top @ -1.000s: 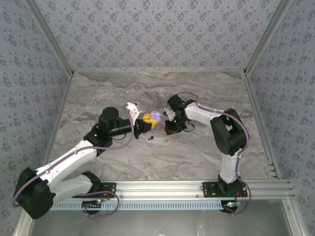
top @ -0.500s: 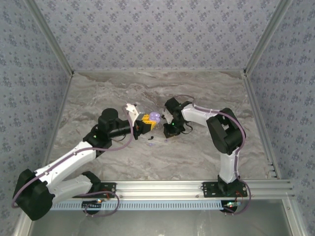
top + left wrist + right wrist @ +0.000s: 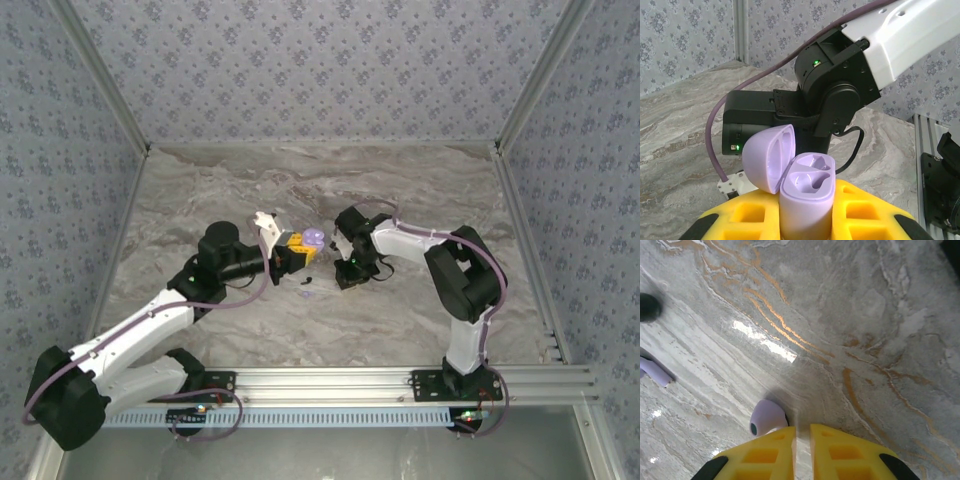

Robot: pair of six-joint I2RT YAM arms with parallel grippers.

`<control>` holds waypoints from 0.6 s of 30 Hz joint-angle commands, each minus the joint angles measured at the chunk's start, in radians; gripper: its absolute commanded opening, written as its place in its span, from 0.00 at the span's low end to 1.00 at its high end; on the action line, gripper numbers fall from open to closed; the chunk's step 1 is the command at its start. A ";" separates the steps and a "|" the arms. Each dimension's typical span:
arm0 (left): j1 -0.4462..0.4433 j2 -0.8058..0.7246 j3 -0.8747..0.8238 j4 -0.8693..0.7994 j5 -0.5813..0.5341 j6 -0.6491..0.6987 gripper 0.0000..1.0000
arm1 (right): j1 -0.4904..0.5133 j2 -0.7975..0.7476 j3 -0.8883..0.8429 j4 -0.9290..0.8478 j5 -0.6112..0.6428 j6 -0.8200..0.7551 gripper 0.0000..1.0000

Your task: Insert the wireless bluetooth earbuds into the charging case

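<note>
- Left gripper (image 3: 297, 251) clamped on the lavender charging case (image 3: 805, 200), held upright between yellow fingers near the middle of the table (image 3: 865, 315), well away from every edge.
- Lid (image 3: 768, 157) hinged open and tipped to one side, both sockets inside empty.
- Right gripper (image 3: 802, 450) low over the surface, near the case, fingers drawn almost together with only a thin slit between, gripping nothing.
- Lavender earbud (image 3: 767, 418) lying on the surface just beside one fingertip, outside the slit.
- Second lavender earbud (image 3: 652, 371) and black earbud (image 3: 647, 306) lying farther off on the surface, apart from each other.
</note>
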 commanded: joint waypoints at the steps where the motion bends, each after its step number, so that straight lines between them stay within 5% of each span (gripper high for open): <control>1: -0.007 -0.019 0.008 0.020 -0.011 -0.002 0.09 | 0.025 -0.005 -0.025 -0.031 -0.033 0.019 0.16; 12: -0.008 -0.018 0.009 0.018 -0.019 0.002 0.09 | 0.018 -0.065 -0.005 -0.021 -0.082 0.020 0.20; 18: -0.008 -0.018 0.012 0.013 -0.021 0.005 0.09 | 0.017 -0.092 0.004 -0.045 -0.010 0.024 0.24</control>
